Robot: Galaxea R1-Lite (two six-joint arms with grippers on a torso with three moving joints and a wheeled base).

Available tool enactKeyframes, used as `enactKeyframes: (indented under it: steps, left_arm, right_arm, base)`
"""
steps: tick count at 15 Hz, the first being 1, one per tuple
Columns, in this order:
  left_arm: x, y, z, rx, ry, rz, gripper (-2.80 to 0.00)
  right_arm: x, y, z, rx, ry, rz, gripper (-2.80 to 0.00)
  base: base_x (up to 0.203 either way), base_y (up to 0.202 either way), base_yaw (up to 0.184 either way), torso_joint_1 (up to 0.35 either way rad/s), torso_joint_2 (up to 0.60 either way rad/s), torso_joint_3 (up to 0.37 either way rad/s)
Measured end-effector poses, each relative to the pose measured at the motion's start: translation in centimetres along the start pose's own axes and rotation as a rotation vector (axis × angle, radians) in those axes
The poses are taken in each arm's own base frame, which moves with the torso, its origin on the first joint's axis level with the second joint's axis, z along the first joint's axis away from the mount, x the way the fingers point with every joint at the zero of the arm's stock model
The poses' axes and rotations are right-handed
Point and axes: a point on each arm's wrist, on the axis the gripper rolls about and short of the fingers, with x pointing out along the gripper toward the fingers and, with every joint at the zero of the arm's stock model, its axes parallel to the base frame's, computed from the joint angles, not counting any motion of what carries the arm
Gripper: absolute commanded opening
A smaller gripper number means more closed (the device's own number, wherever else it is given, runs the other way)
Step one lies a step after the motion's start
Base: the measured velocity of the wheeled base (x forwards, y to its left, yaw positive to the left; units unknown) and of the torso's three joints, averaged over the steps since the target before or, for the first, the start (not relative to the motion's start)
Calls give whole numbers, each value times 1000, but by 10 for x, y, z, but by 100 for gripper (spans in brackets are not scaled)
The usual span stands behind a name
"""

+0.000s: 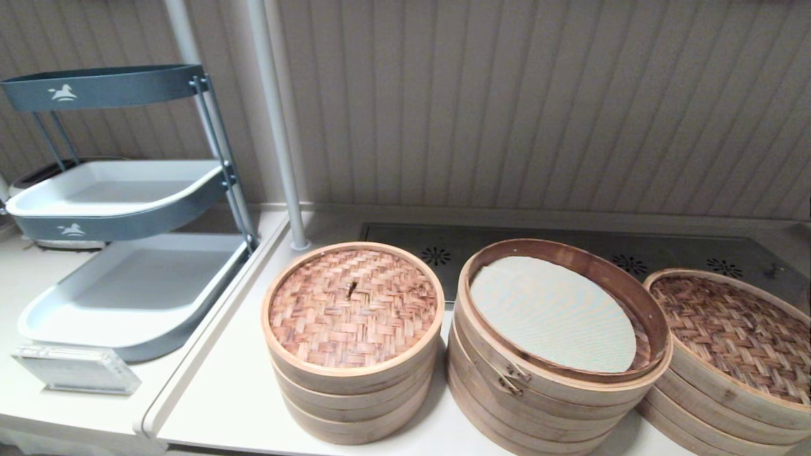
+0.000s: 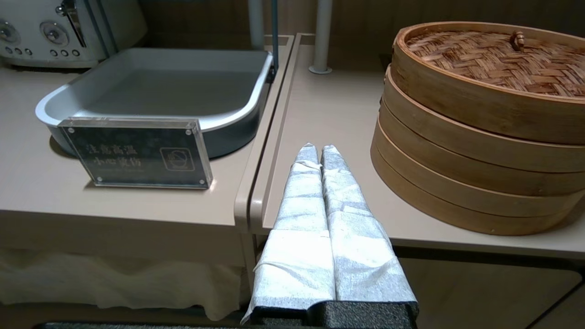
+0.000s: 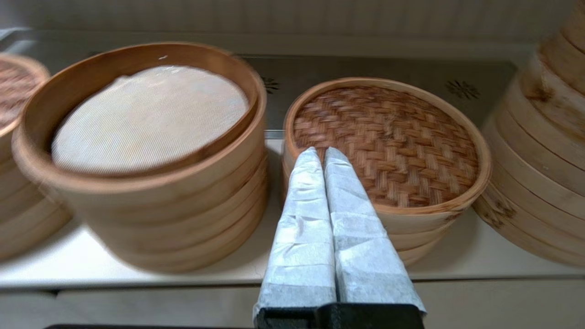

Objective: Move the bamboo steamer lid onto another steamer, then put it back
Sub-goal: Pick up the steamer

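The reddish-brown woven bamboo steamer lid (image 1: 735,332) is sitting right of the uncovered clasped steamer (image 1: 557,342), awaiting return; left gripper (image 2: 315,151) and right gripper (image 3: 320,155) are hanging back, fingers pressed together.

The left gripper (image 2: 316,151) hangs above the counter's front edge (image 2: 329,114), its 2 wrapped fingers (image 2: 304,201) pressed together. Beside it on one side stands a stack of bamboo tiers (image 2: 470,155) with a woven, knotted lid (image 2: 498,57); on the other, an acrylic sign (image 2: 137,153) fronts a grey tray (image 2: 151,91).

Soft even indoor light, faint shadows, blurred right wrist view.
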Motion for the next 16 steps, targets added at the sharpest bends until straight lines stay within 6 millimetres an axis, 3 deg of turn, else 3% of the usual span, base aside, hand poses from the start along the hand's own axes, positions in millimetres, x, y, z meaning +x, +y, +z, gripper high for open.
enactKeyframes:
  steps: [5,10,11,16]
  left_arm:
    - [0,0,0,0,1,0,-280]
    - [0,0,0,0,1,0,-280]
    - [0,0,0,0,0,0,-280]
    - [0,0,0,0,1,0,-280]
  right_arm:
    - [70,0,36,49,205,-229,-280]
    - [134,-16,38,63,387,-380,-280]
    - [145,-20,36,67,418,-398,0]
    - [175,-38,24,108,517,-422,0]
  base:
    - [0,0,0,0,0,0]
    - [0,0,0,0,0,0]
    - [0,0,0,0,0,0]
    - [0,0,0,0,0,0]
